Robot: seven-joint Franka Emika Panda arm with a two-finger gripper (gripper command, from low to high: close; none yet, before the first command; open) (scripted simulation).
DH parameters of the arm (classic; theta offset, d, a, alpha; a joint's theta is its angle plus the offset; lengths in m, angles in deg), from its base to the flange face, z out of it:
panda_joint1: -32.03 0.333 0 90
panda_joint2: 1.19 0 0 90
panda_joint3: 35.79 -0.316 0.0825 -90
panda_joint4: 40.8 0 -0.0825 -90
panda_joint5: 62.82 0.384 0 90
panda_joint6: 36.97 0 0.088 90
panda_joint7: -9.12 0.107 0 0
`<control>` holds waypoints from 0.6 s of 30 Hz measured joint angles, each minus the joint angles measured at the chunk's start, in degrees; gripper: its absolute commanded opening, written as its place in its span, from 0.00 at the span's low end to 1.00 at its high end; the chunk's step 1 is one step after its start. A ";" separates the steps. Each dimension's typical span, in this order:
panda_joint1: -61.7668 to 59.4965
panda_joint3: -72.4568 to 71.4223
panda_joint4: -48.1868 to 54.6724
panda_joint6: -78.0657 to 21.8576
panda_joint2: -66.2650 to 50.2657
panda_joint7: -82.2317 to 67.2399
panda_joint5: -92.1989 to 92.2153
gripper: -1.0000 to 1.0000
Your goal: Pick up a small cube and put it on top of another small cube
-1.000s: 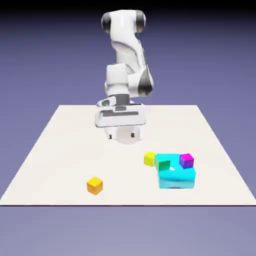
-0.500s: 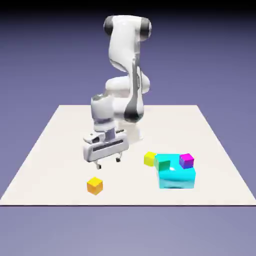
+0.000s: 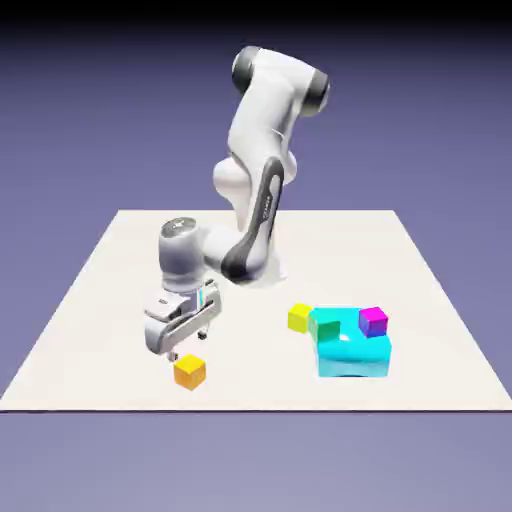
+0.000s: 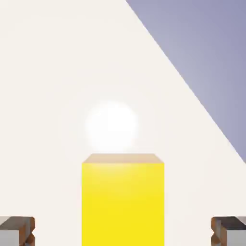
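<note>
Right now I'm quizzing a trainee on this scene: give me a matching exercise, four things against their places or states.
Things:
1. orange-yellow cube
2. magenta cube
3. lemon-yellow cube
4. hand

Places or states:
A. on top of the cyan block
B. open, just above a cube
C. alone on the table, between the fingertips
D. on the table beside the cyan block

Pairs: 1-C, 2-A, 3-D, 4-B

Small cube (image 4: 123,204) centred btwn wide-apart fingers (image 4: 17,230), untouched, on white table (image 4: 57,72).
</note>
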 measured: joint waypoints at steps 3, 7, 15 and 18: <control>-5.95 -6.22 0.49 2.64 -1.22 0.22 -0.51 0.50; -13.89 -14.52 1.13 6.15 -2.84 0.52 -1.20 0.50; -13.08 -13.68 1.07 5.74 -2.68 0.49 -1.13 0.00; -7.13 -7.46 0.58 3.10 -1.46 0.27 -0.62 0.00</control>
